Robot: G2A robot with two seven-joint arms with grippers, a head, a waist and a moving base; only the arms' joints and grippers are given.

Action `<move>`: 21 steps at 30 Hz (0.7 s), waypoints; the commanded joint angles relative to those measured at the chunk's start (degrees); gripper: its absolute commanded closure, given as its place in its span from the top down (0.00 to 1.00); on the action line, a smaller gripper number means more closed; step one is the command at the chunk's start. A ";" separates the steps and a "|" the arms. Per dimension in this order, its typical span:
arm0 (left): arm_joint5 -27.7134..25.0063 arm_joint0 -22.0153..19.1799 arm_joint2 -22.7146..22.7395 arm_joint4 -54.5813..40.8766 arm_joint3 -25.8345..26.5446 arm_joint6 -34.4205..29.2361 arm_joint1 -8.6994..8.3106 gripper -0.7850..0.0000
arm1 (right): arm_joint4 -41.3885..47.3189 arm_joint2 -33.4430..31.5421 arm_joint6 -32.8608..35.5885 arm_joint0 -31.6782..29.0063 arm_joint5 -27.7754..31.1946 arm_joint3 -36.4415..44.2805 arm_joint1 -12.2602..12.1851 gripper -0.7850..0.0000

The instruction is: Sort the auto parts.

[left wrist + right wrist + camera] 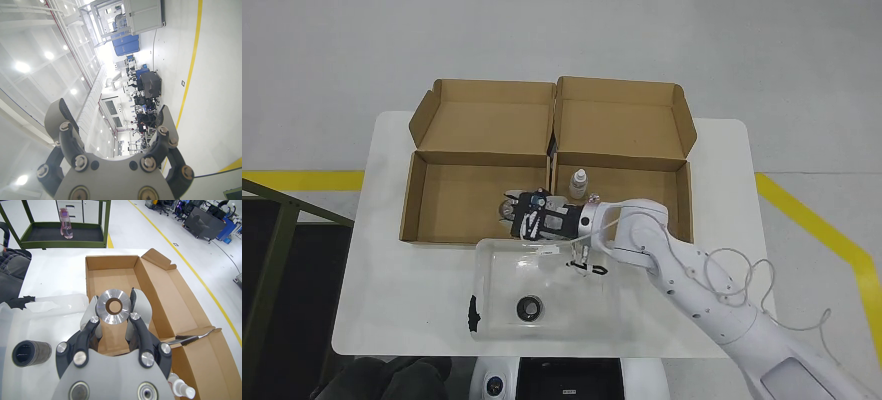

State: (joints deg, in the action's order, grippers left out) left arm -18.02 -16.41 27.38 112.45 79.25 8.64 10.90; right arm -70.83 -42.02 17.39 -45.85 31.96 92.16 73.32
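Grips with the right gripper a shiny metal ring by its rim, a finger pressed to either side, flat face and centre hole turned toward the wrist camera. Hangs with it over the floor of the left cardboard box, in the corner nearest the robot and beside the wall toward the right cardboard box; well clear of the floor. Holds the left gripper spread wide with nothing between the fingers, aimed away from the table at the hall. Just beside the boxes, on the robot's side of the table, a clear plastic bin with a dark cylindrical bushing lying inside, well apart from the ring. In the right box, a small spray bottle near the shared wall.
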 commanded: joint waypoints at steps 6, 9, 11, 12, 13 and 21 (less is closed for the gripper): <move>0.00 0.00 0.00 0.00 0.00 0.00 0.00 1.00 | 2.23 1.67 1.14 3.23 -0.44 -5.57 1.60 0.00; 0.00 0.00 0.00 0.00 0.00 0.00 0.00 1.00 | 3.15 2.63 2.16 4.90 -0.22 -8.43 2.40 0.00; 0.00 0.00 0.00 0.00 0.00 0.00 0.00 1.00 | 3.60 3.20 2.92 6.12 0.00 -10.51 2.94 0.00; 0.00 0.00 0.00 0.00 0.00 0.00 0.00 1.00 | 3.79 3.50 3.20 6.74 0.14 -11.41 3.21 0.00; 0.00 0.00 0.00 0.00 0.00 0.00 0.00 1.00 | 3.90 3.81 3.57 7.33 0.27 -12.35 3.48 0.00; 0.00 0.00 0.00 0.00 0.00 0.00 0.00 1.00 | 4.37 5.50 6.46 11.87 0.68 -18.36 5.48 0.00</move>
State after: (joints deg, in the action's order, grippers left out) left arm -18.02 -16.41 27.38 112.45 79.25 8.64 10.90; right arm -66.49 -36.69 23.52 -34.44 32.61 74.39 78.60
